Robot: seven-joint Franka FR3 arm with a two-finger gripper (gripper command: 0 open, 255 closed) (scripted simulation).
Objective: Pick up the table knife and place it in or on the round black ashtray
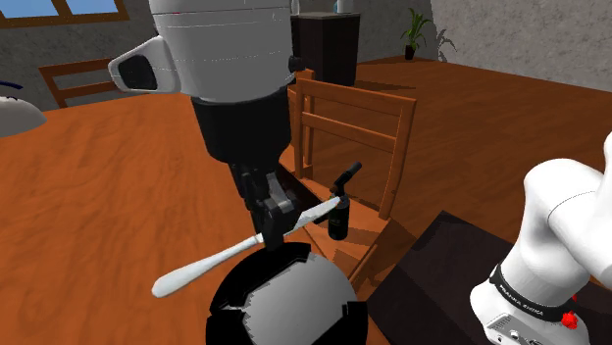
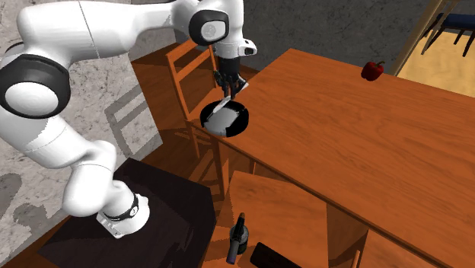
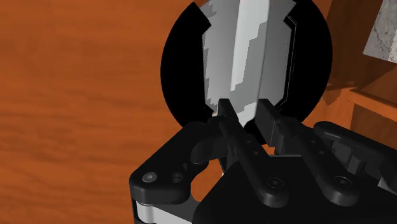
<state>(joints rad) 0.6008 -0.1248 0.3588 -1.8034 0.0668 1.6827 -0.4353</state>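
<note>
My gripper point(image 1: 276, 223) is shut on a pale silver table knife point(image 1: 201, 267), held tilted just above the round black ashtray point(image 1: 231, 294). The ashtray has a grey inside and stands at the wooden table's corner point(image 2: 365, 145). In the wrist view the knife point(image 3: 250, 51) runs out from between the black fingertips point(image 3: 225, 113) across the ashtray's point(image 3: 181, 63) grey middle. Seen from the second exterior view, the gripper point(image 2: 228, 88) hangs directly over the ashtray point(image 2: 240, 126), and the knife point(image 2: 222, 103) slants down toward it.
A wooden chair point(image 1: 353, 127) stands against the table edge beside the ashtray, with a dark bottle point(image 1: 338, 212) on a chair seat near it. A red pepper point(image 2: 371, 70) lies far off on the table. A black cabinet point(image 1: 329, 44) stands behind the chair.
</note>
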